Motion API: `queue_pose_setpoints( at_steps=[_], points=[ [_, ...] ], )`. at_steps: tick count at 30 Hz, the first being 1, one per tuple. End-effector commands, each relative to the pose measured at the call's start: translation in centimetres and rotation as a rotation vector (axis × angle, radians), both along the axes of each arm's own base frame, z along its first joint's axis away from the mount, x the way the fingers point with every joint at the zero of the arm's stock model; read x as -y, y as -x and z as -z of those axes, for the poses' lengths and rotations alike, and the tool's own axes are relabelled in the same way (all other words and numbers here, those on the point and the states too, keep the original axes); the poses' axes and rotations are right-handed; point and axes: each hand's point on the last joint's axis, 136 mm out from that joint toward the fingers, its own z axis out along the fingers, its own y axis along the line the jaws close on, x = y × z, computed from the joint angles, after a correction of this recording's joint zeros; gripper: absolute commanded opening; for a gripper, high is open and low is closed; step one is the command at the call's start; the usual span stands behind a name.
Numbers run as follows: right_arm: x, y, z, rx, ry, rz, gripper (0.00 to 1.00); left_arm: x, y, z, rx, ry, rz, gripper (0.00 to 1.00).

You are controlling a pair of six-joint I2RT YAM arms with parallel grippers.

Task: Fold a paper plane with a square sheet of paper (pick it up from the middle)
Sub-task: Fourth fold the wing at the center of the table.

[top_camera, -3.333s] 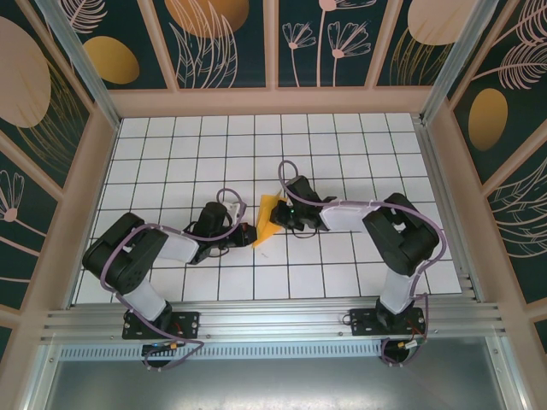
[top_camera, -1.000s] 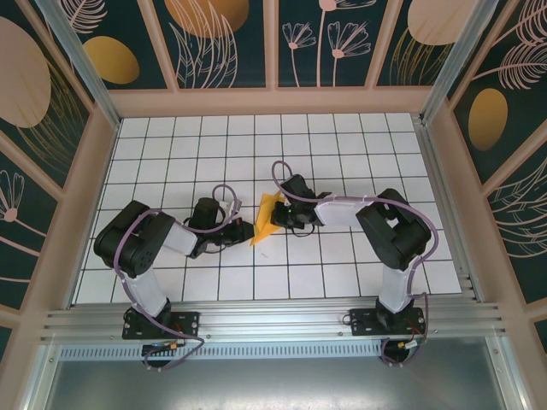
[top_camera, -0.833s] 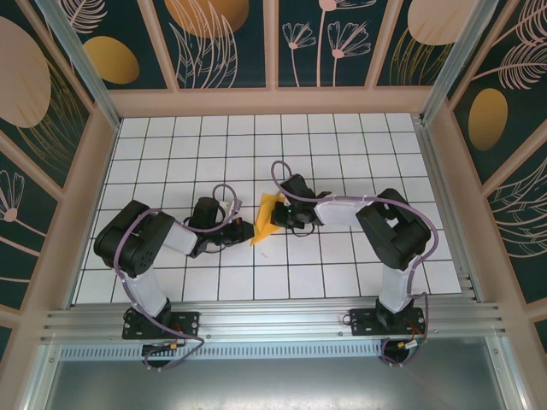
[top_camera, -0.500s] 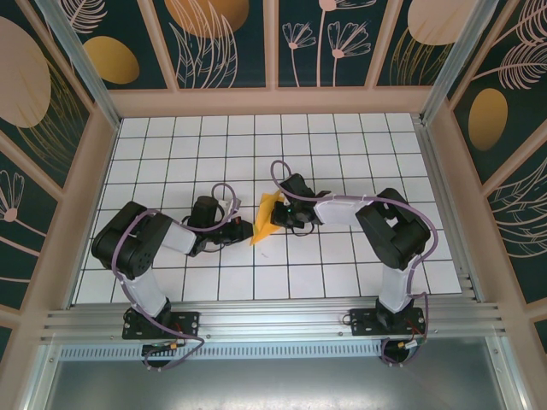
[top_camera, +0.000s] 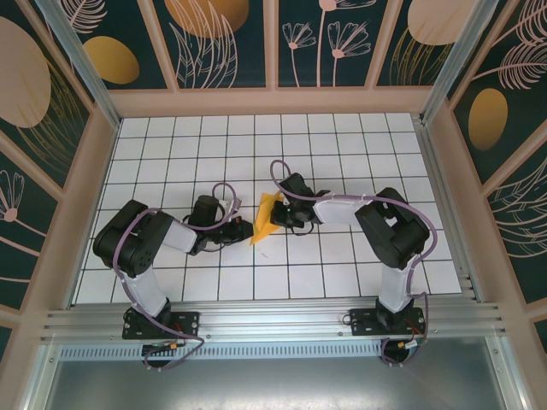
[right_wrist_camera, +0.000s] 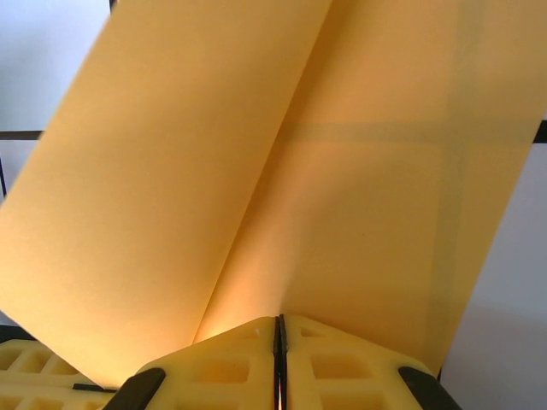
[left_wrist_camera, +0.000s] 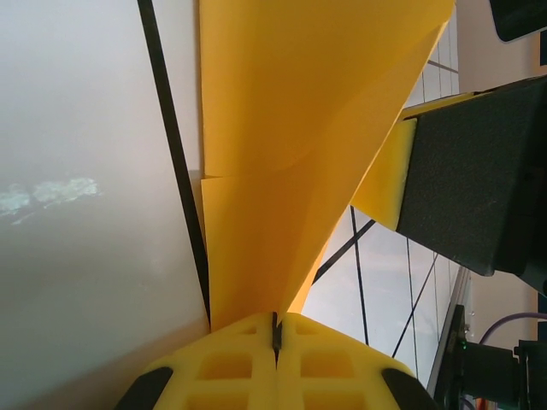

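The sheet of paper (top_camera: 267, 219) is orange-yellow and folded into a tapering creased shape. It stands up off the white tiled floor between my two grippers. My left gripper (top_camera: 249, 231) is shut on its lower left tip. In the left wrist view the paper (left_wrist_camera: 291, 145) fans out from the shut left gripper (left_wrist_camera: 275, 321). My right gripper (top_camera: 279, 213) is nearly shut on the paper's right edge. In the right wrist view a centre crease runs up the paper (right_wrist_camera: 342, 171) from the nearly shut right gripper (right_wrist_camera: 279, 323). One of the right gripper's pads (left_wrist_camera: 391, 178) shows against the paper in the left wrist view.
The tiled floor (top_camera: 342, 154) is boxed in by a wooden rim and patterned walls (top_camera: 273, 101). Both arms lie low across the middle rows, elbows out to the left (top_camera: 128, 243) and right (top_camera: 397, 231). An aluminium rail (top_camera: 273, 318) runs along the near edge.
Over the last few seconds the left arm's elbow drew in and both grippers stayed almost in place with the paper. In the last second almost nothing moved.
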Motion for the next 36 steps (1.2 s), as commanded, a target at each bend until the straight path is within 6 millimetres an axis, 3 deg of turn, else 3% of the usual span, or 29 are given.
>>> queue_pose_setpoints(
  at_steps=[1, 7, 12, 24, 36],
  points=[
    [-0.4, -1.2, -2.2, 0.06, -0.04, 0.009, 0.13, -1.7, 0.7, 3.9, -0.115, -0.127, -0.052, 0.0],
    [-2.1, -1.2, -5.8, 0.126, -0.201, -0.017, 0.13, -2.0, 0.9, 4.7, -0.139, -0.148, -0.067, 0.0],
    [-3.9, -0.6, -5.9, 0.104, -0.29, -0.052, 0.11, -1.9, 0.7, 4.5, -0.137, -0.144, -0.064, 0.0],
    [-4.8, -1.8, -3.4, 0.071, -0.244, -0.036, 0.1, -1.8, 0.6, 4.0, -0.122, -0.135, -0.059, 0.0],
    [-3.3, -2.3, -1.0, 0.04, -0.14, 0.015, 0.1, -1.8, 0.4, 3.9, -0.11, -0.144, -0.054, 0.03]
  ],
)
